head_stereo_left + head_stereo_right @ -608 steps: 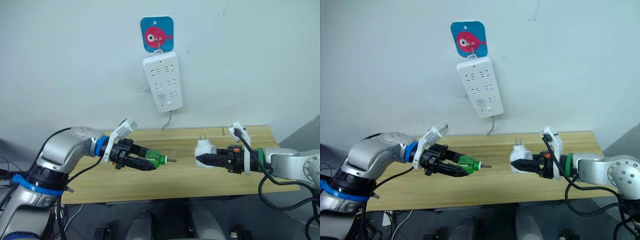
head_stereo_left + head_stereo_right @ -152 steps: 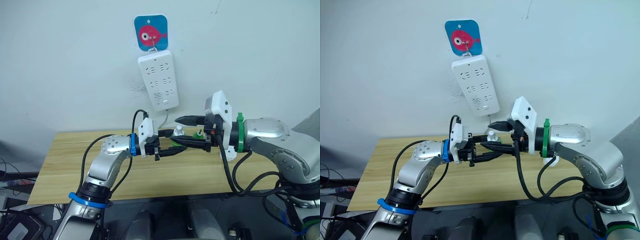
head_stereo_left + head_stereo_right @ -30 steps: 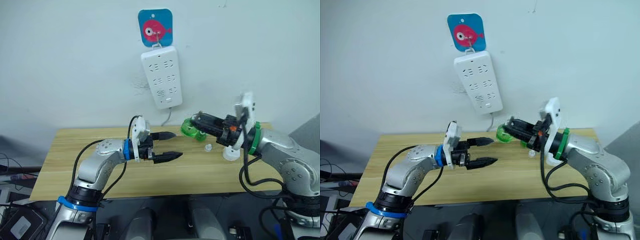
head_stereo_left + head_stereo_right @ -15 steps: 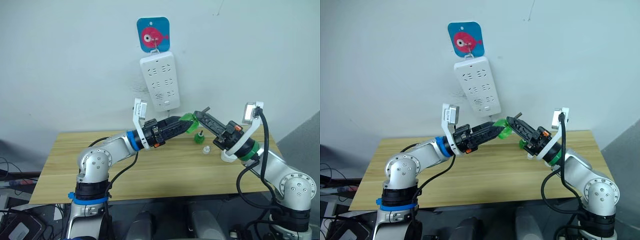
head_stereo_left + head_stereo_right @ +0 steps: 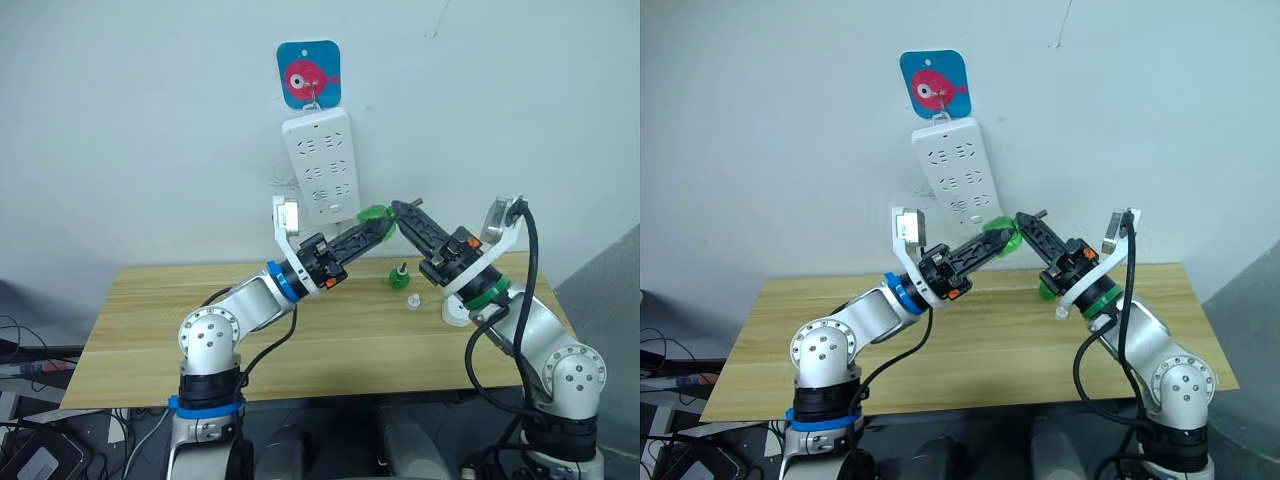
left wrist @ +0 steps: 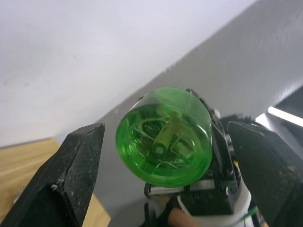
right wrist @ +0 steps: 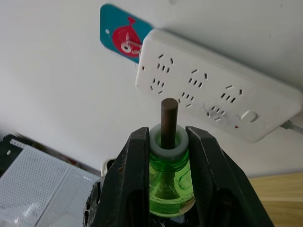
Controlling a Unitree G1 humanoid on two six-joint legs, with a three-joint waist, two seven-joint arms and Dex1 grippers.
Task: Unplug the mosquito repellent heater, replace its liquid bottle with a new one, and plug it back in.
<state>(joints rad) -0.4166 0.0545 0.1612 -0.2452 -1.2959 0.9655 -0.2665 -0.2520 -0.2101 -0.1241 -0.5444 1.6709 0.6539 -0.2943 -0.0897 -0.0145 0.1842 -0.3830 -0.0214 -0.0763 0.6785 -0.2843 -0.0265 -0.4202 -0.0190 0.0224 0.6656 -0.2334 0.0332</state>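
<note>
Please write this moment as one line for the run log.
right pincer: shut on green bottle | left pincer: open around bottle base | heater: on table, unplugged | power strip: on wall

Both grippers have raised the green bottle (image 5: 376,215) higher.

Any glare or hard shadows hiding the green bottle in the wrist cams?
Left wrist view: no glare; the green bottle is lit through, its inner stem visible. Right wrist view: the bottle's neck is evenly lit, and the power strip shows no glare. Head views: flat, even light, no hard shadows.
</note>
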